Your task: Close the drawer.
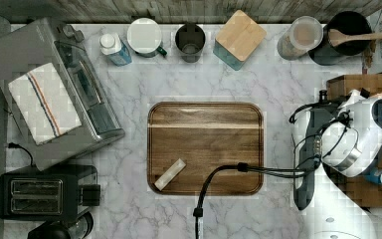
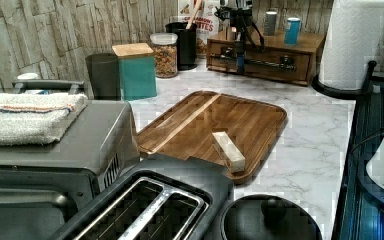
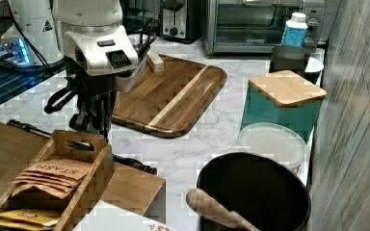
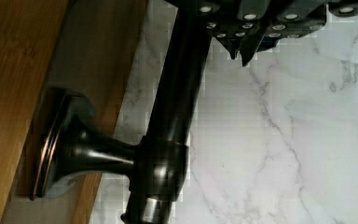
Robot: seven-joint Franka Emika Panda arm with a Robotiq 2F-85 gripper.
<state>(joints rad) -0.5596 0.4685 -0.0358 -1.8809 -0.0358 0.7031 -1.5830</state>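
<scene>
Closing drawer: gripper at handle

Drawer, medium-brown wood with long black bar handle (image 2: 260, 63), sits in the wooden cabinet at the counter's far end in the left view, front nearly flush. Dark gripper (image 2: 240, 52) hangs at the bar; its fingers do not grasp it. Rounded dark wooden cutting board (image 1: 206, 148) lies mid-counter on white marble (image 1: 129, 94).

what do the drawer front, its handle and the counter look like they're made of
Drawer: looks like wood, medium brown with visible grain, smooth.
Handle: probably metal, dark and glossy, with bright highlights on the bar and its flared mount.
Counter: white with grey veins, marble or a marble-look surface.
</scene>
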